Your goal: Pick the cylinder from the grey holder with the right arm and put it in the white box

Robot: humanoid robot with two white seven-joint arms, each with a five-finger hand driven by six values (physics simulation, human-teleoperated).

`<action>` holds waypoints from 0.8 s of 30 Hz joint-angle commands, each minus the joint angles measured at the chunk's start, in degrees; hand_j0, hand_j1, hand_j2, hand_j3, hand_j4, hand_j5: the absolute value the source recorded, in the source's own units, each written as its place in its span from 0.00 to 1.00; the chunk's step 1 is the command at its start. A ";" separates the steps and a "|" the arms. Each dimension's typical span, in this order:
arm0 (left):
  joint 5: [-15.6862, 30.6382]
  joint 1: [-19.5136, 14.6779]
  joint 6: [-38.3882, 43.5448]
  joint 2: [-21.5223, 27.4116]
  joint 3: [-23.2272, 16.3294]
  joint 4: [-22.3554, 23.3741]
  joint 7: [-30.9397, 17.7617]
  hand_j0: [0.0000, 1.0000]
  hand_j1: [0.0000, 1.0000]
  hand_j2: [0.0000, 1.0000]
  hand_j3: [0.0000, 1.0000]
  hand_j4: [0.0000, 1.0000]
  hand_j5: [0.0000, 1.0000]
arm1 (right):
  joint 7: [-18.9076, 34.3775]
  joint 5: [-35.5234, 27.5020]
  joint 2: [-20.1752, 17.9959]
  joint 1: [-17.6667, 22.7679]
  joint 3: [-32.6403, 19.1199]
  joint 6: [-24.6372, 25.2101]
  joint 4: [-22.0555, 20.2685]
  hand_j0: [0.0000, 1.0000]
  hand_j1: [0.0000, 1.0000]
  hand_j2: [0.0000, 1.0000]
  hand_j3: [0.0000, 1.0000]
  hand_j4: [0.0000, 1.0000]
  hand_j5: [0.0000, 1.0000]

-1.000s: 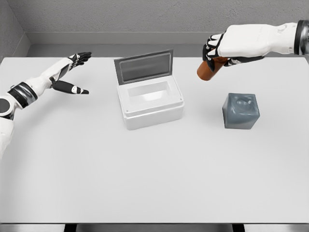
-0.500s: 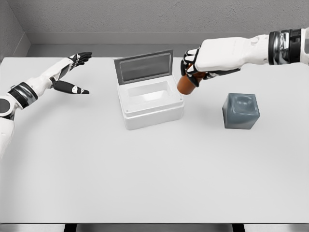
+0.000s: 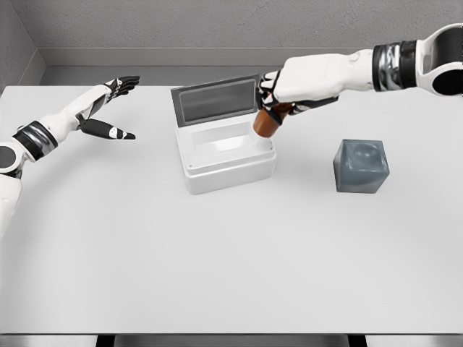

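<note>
Over the right rim of the white box (image 3: 217, 170) we've got the cylinder (image 3: 265, 125), a short orange-brown one, tilted with its lower end dipping toward the box's open cavity. Our right hand (image 3: 283, 90) is wrapped round its upper part, dark fingers (image 3: 266, 103) clamped on the sides, so only the bottom section shows below the grip. We'd judge it rigid and fairly light, a smooth-walled thing that could slide through the fingers if the squeeze eased off. A hold round the curved wall, high up as we have it, looks right: it leaves the lower end clear to go in first. Nothing about it suggests fragility, though a tilted drop could knock it against the rim.

Behind the hand, the box's lid (image 3: 215, 100) stands up, hinged at the back, close to our knuckles. Off to the right sits the grey holder (image 3: 361, 165), its socket empty, well apart from the box. Far across the tabletop (image 3: 231, 260) our left hand (image 3: 108, 108) hangs with fingers spread, gripping nothing.
</note>
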 commanded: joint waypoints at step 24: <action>0.43 0.35 -0.08 0.02 0.10 -0.07 0.01 1.00 1.00 1.00 1.00 1.00 1.00 | 2.42 -0.31 7.70 1.76 -0.09 0.00 9.85 0.27 0.27 0.27 0.27 0.27 0.27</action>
